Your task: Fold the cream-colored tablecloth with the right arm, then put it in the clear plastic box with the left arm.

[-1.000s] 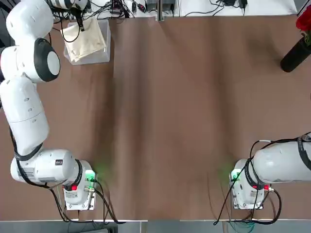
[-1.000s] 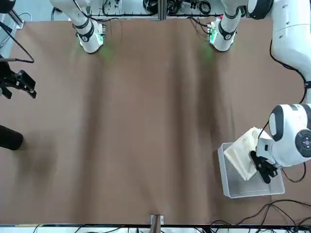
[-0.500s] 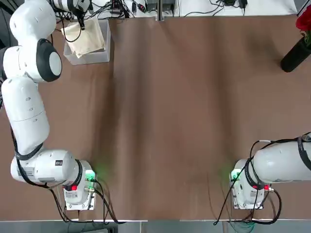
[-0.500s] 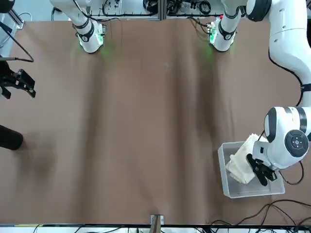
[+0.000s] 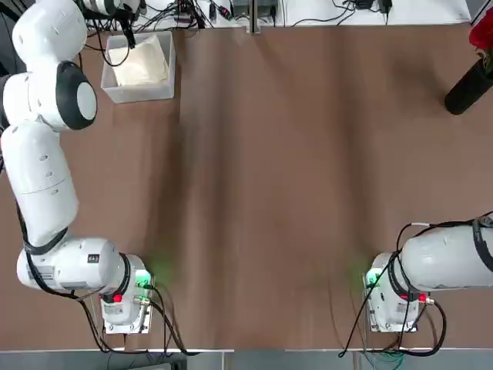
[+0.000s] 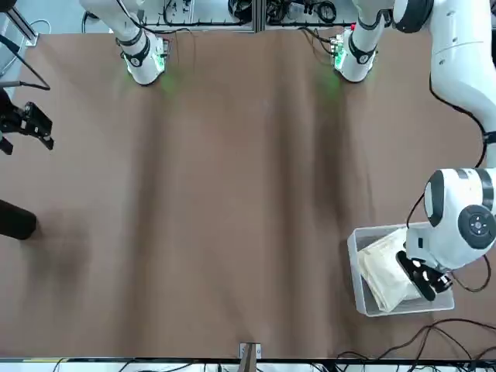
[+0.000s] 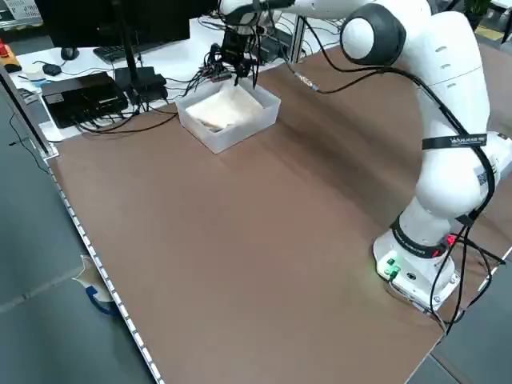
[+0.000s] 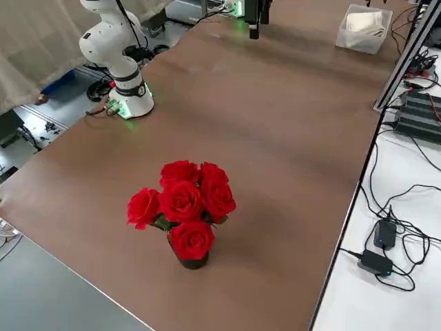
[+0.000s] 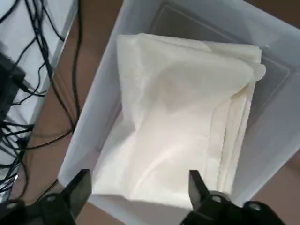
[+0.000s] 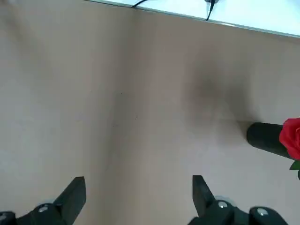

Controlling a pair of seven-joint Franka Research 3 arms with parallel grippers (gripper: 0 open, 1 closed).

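The cream-colored tablecloth (image 5: 143,66) lies folded inside the clear plastic box (image 5: 139,96) at the table's far left corner. In the left wrist view the tablecloth (image 9: 183,117) fills most of the box (image 9: 276,117), its layered edges showing along one side. My left gripper (image 9: 139,183) hangs open just above the cloth (image 6: 385,267), holding nothing; it also shows as the left gripper (image 6: 425,279) over the box's outer edge. My right gripper (image 6: 27,128) hovers open and empty above bare table at the right side; the right wrist view shows the right gripper (image 10: 138,187) over brown tabletop.
A black vase of red roses (image 8: 182,207) stands near the far right table edge, close to the right gripper, seen as the vase (image 6: 15,221). Cables and electronics (image 7: 120,88) crowd the bench just behind the box. Both arm bases sit at the near edge.
My left gripper has opened and let go of the tablecloth, which dropped from a tilted hold down into the box. The right gripper has shifted only slightly.
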